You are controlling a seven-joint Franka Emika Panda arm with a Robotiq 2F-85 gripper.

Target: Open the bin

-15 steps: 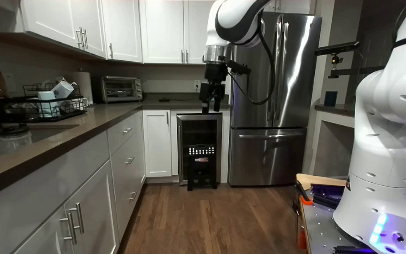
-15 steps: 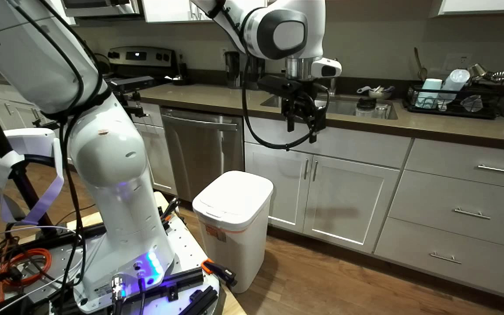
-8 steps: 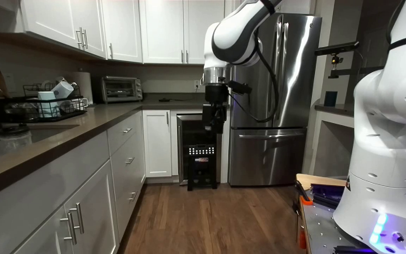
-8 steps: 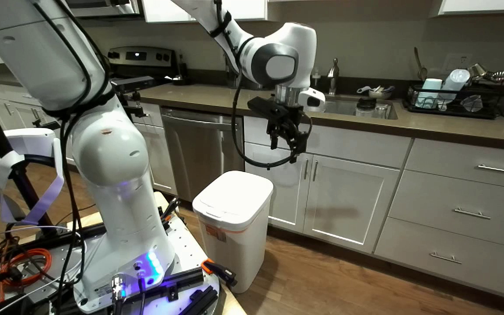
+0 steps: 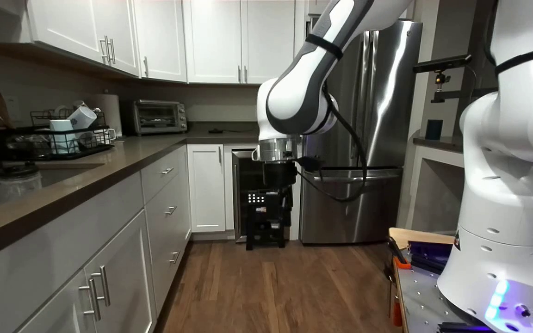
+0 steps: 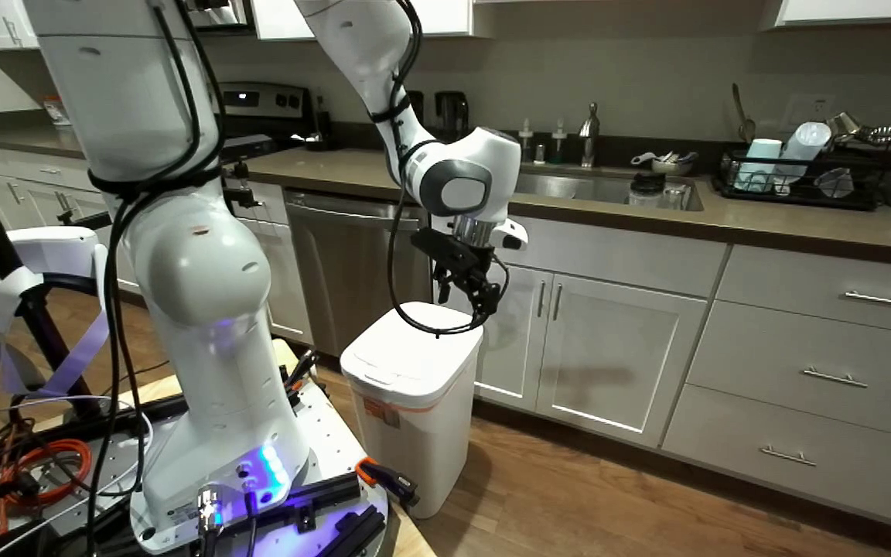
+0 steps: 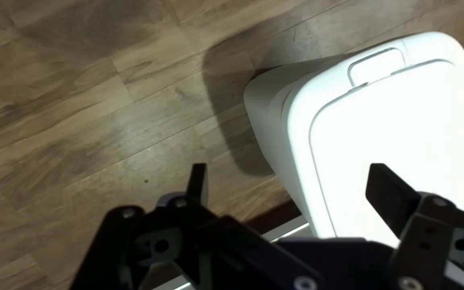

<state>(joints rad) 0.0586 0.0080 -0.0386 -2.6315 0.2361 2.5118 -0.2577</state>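
- Hanging from the arm, the gripper has its fingers spread well apart, released; the one toward the right of the wrist view covers a patch of the lid.
- White bin, upright on the floor in the lower middle of an exterior view, lid down; its lower left is tucked behind the table and a clamp.
- Gripper and a loop of cable cross the lid's upper right in an exterior view; whether anything touches, I cannot tell from where I stand.
- Right side of the wrist view: the lid is bleached by glare, its lower part lost behind the gripper.
- Dark on dark, the gripper blends into a black stand near the middle of an exterior view, fingers hard to make out.
- Arm cut off at the top edge in both exterior views, hiding part of the fridge.
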